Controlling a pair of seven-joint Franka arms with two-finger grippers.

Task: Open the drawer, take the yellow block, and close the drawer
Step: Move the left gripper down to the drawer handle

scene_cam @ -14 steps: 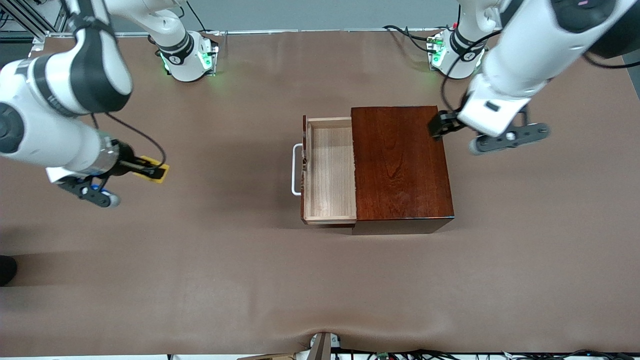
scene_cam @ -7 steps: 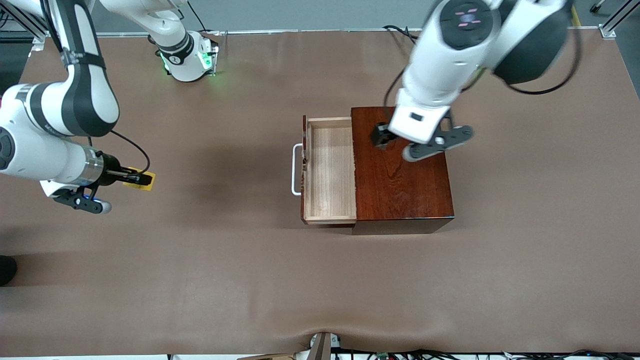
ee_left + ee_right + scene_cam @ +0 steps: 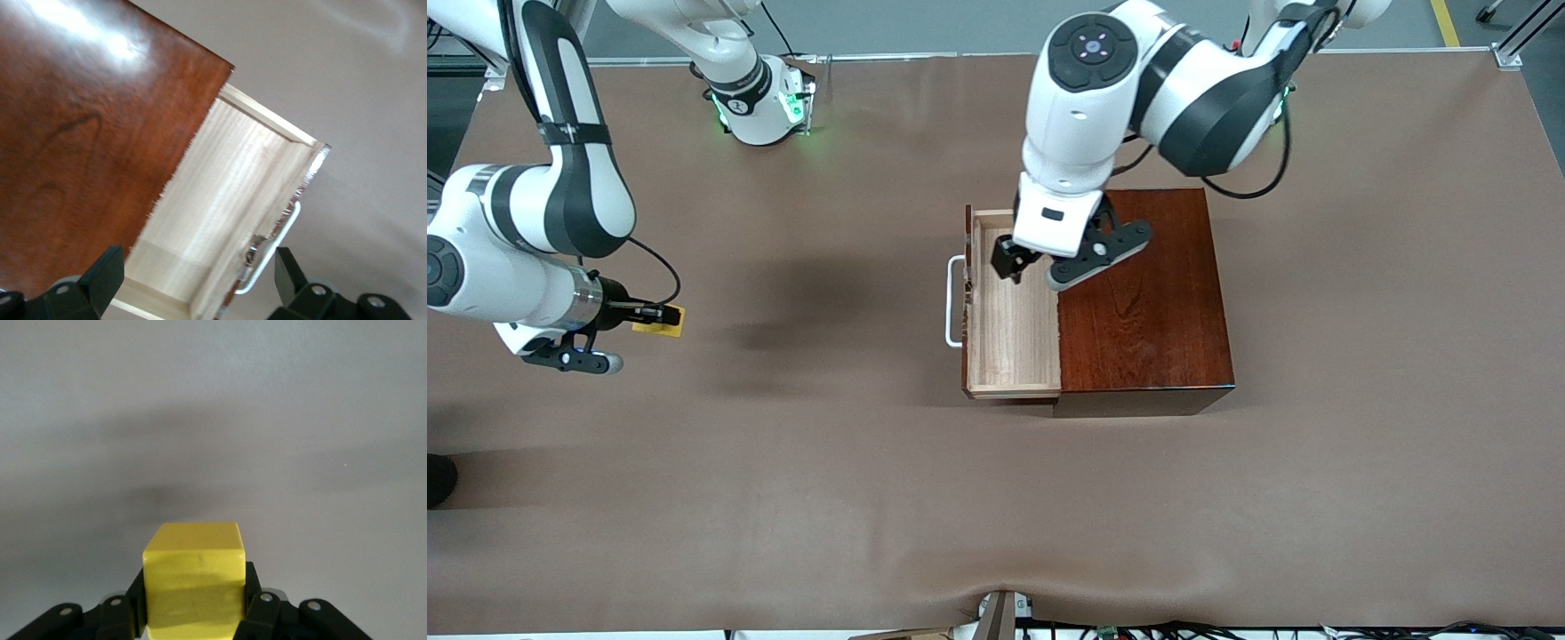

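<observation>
The drawer (image 3: 1014,307) stands pulled out of the dark reddish-brown box (image 3: 1143,293), with its white handle (image 3: 953,302) toward the right arm's end. Its pale wood floor (image 3: 227,193) is bare. My left gripper (image 3: 1009,262) hangs over the drawer, next to the box's front edge. It is open, and its fingers (image 3: 100,280) straddle the tray and the handle (image 3: 273,257) from above, holding nothing. My right gripper (image 3: 649,313) is shut on the yellow block (image 3: 662,321), well above the table mat at the right arm's end. In the right wrist view the block (image 3: 193,577) fills the space between the fingers.
The brown table mat (image 3: 827,462) spreads all round the box. Both arm bases (image 3: 760,102) stand along the table edge farthest from the front camera. Cables lie along the edge nearest to it.
The left arm has swung from beside the box, across its top, to over the open drawer. The right gripper has carried the yellow block farther toward the right arm's end.
</observation>
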